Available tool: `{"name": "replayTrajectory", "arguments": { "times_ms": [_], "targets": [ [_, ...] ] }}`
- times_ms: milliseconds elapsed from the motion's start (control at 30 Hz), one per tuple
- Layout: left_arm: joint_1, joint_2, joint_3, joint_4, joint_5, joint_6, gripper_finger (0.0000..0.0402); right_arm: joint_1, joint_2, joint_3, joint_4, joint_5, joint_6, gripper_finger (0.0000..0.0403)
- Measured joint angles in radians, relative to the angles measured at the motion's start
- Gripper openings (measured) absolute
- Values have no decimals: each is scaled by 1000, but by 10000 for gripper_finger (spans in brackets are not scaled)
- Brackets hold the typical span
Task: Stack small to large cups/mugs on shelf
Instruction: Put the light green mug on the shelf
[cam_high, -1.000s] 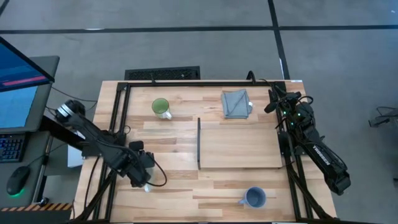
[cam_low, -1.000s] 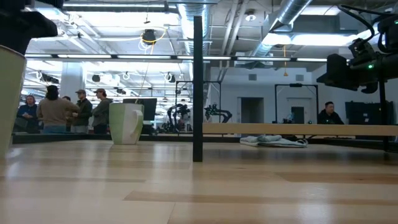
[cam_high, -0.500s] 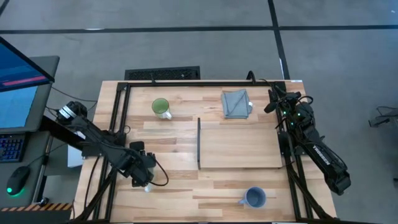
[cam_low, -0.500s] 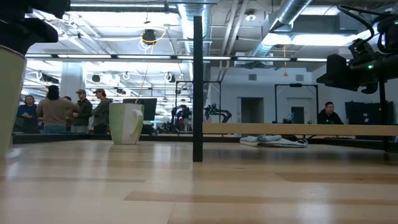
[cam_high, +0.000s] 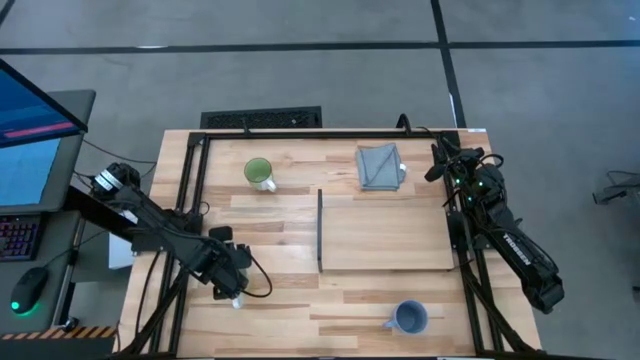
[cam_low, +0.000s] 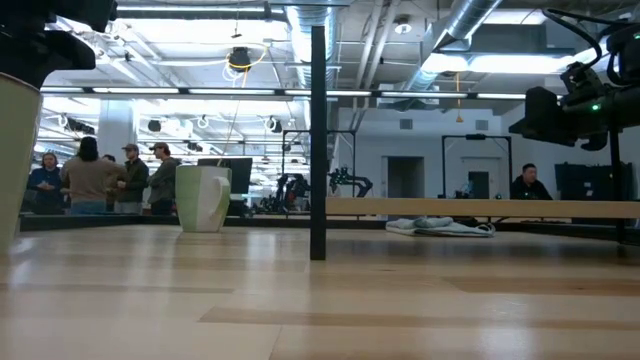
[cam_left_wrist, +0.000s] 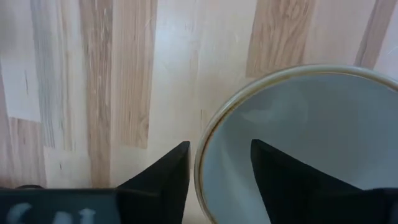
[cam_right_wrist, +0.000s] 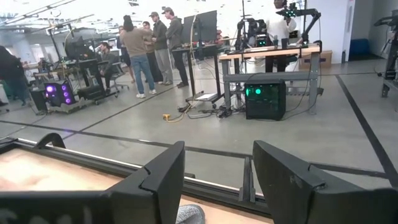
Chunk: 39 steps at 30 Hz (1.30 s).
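Since the earlier frame, little has shifted: left gripper remains low over the cream-white mug, its fingers spread astride the rim, not yet closed. Right gripper idles, fingers apart, beyond the shelf.

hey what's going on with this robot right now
The left gripper is down over the cream mug near the table's front left, one finger inside the rim and one outside. The green-lined mug and blue mug sit on the table; the shelf holds nothing yet. The right gripper waits at the back right.
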<state>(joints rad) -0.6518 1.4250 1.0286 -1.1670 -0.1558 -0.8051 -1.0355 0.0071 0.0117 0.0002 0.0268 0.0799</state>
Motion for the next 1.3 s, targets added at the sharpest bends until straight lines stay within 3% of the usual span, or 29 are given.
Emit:
{"name": "replayTrajectory", "arguments": {
  "times_ms": [233, 567, 867, 1300],
  "targets": [
    [0, 0, 0, 7, 11, -14, 125, 0, 0, 0, 0, 0, 0, 212],
    [0, 0, -2, 10, 10, -28, 113, 0, 0, 0, 0, 0, 0, 212],
    [2, 0, -114, 62, 20, -30, 97, 0, 0, 0, 0, 0, 0, 212],
    [75, -2, -105, 66, 86, 4, 26, 0, 0, 0, 0, 0, 0, 212]
  ]
}}
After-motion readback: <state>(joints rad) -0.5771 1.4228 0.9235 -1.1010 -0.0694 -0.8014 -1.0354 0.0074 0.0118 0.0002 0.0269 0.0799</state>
